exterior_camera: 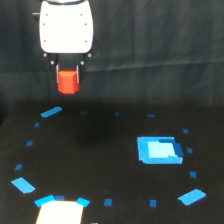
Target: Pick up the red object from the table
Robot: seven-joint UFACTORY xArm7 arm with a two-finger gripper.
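I've got the gripper (68,75) clamped on the red object (68,81), up at 11 o'clock, clear of the table (100,165), so pick looks done.

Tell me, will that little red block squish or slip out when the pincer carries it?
Probably not. The red object keeps its blocky, flat-sided shape between the fingers of the pincer, so it looks stiff. It hangs above the table, so it is likely light. Its dull surface looks grippy rather than slippery, and its flat sides should stop it rolling.
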